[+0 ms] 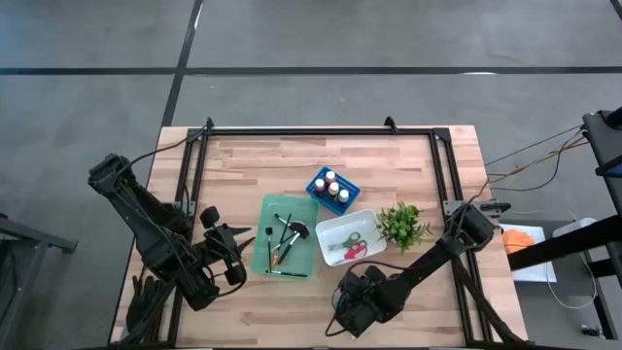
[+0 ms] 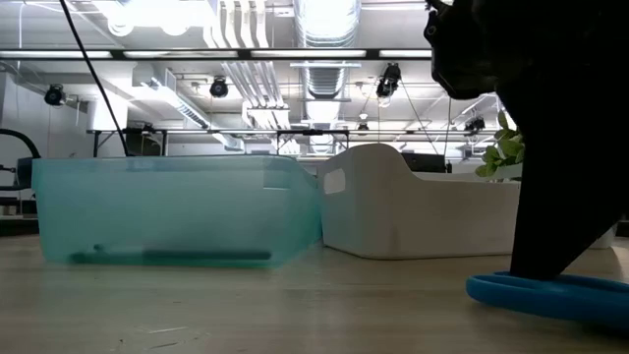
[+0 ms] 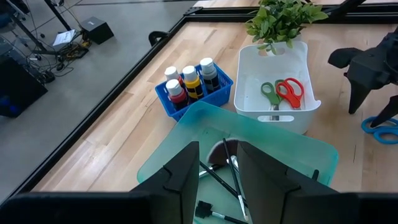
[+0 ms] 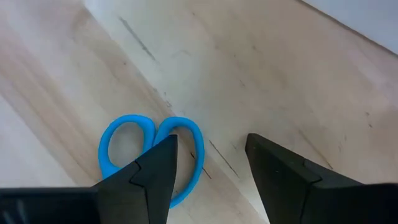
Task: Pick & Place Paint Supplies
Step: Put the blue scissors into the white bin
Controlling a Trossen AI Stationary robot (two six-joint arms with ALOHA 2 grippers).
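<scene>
The blue-handled scissors (image 4: 151, 157) lie flat on the wooden table near its near edge. My right gripper (image 4: 211, 140) is open and points down right over them, one fingertip (image 4: 166, 144) above a handle loop. In the low view it reaches down to the scissors (image 2: 550, 295). My left gripper (image 3: 219, 149) is open and hovers at the left side of the green tray (image 1: 287, 236), which holds several dark-handled brushes (image 3: 217, 177). Paint bottles (image 3: 191, 79) stand in a blue basket. Red and green scissors (image 3: 283, 93) lie in the white bin (image 1: 348, 238). My right gripper stands open over the handle end (image 4: 180, 134) of the blue scissors, coming from above. Whether a fingertip touches the loop, I cannot tell. The scissors lie flat on the table.
A small leafy plant (image 1: 401, 224) stands right of the white bin. The blue basket (image 1: 333, 188) sits behind the tray and bin. A black frame rail (image 1: 292, 129) runs along the far and side edges. Bare wood shows along the near edge.
</scene>
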